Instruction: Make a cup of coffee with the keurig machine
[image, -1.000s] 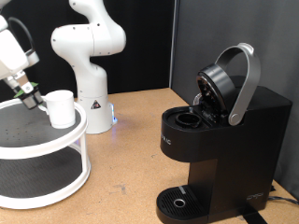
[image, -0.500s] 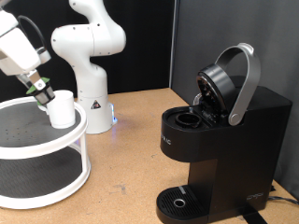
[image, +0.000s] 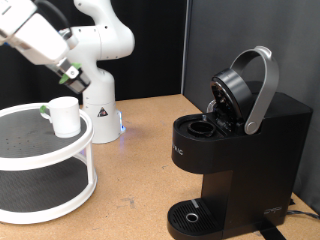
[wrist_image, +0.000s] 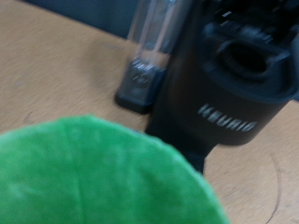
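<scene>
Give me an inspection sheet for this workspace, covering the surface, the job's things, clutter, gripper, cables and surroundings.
Surface: tan wooden table.
Job's things: cup upright on the top tier of the white round shelf; keurig machine at the exterior view's right, lid raised, pod chamber exposed.
Clutter: nothing seen.
Gripper: gripper in the air above the cup, apart from it; green blur covers the lower left of the wrist view.
Cables: one thin cable beside the machine.
Surroundings: second white robot arm behind; dark backdrop.

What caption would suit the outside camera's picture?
Robot gripper raised above a white cup on a round shelf, coffee machine lid open.
</scene>
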